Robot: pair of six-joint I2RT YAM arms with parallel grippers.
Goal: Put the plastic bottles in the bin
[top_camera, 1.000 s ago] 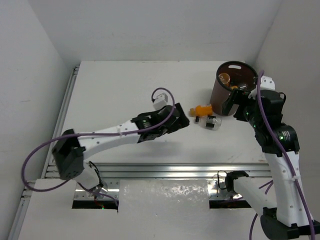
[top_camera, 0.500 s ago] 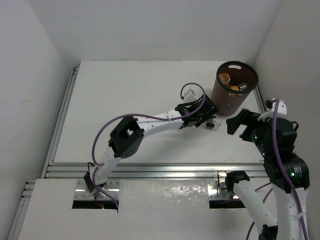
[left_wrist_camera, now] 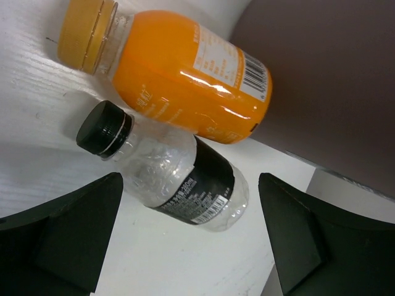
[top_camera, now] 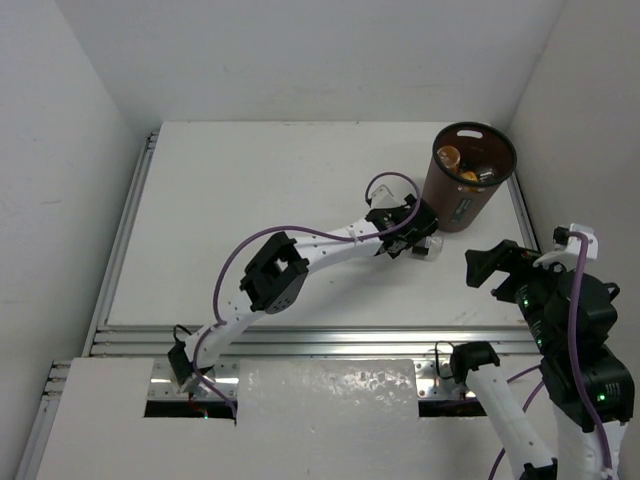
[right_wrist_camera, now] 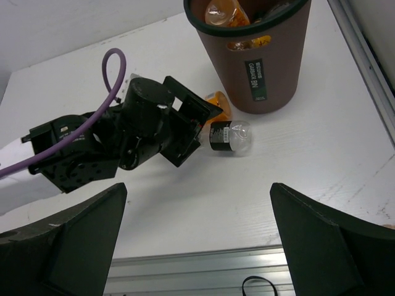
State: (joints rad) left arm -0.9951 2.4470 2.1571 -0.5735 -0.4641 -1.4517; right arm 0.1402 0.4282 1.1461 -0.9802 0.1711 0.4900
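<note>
The tall dark brown bin (top_camera: 465,190) stands at the back right with several bottles inside; it also shows in the right wrist view (right_wrist_camera: 253,58). An orange bottle (left_wrist_camera: 179,74) and a clear bottle with a black label and black cap (left_wrist_camera: 170,169) lie side by side on the table beside the bin's base; both show in the right wrist view, the clear one (right_wrist_camera: 229,135) and the orange one (right_wrist_camera: 218,102). My left gripper (top_camera: 415,238) hovers open just above them, its jaws either side of the clear bottle. My right gripper (top_camera: 500,265) is open and empty, right of the bottles.
A metal rail (top_camera: 320,340) runs along the table's near edge. White walls enclose the table at left, back and right. A raised strip (top_camera: 128,225) borders the left side.
My left arm has reached far right, from mid-table to the two bottles by the bin. My right arm has drawn back from the bin toward the near right.
</note>
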